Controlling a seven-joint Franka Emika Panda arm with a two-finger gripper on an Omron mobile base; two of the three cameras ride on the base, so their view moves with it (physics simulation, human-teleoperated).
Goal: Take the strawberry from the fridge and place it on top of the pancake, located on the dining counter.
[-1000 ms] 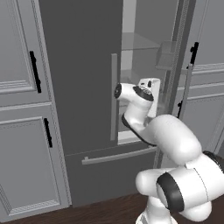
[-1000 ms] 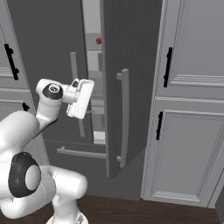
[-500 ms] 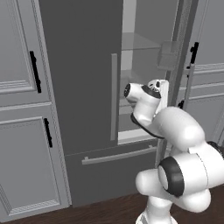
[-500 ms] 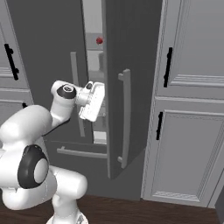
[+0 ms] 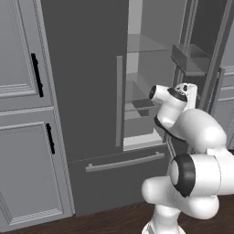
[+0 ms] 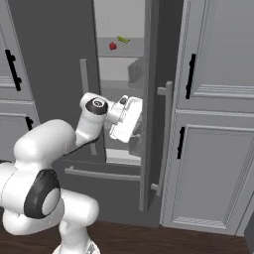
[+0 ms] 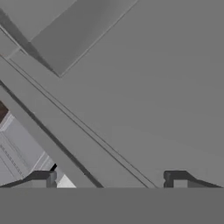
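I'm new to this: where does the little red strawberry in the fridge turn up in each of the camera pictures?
Left base view: the strawberry isn't in this picture; the open fridge shows bare glass shelves.
Right base view: the strawberry sits on an upper fridge shelf, near the top of the picture, above the open gripper.
Hand view: no strawberry, just grey fridge surfaces.
Shared landmark: the fridge's closed left door with its pale vertical handle.

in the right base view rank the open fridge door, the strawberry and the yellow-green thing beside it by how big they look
1. Fridge door, by far the largest.
2. Strawberry and yellow-green thing: both tiny on the same shelf and look about alike, so I won't rank them.
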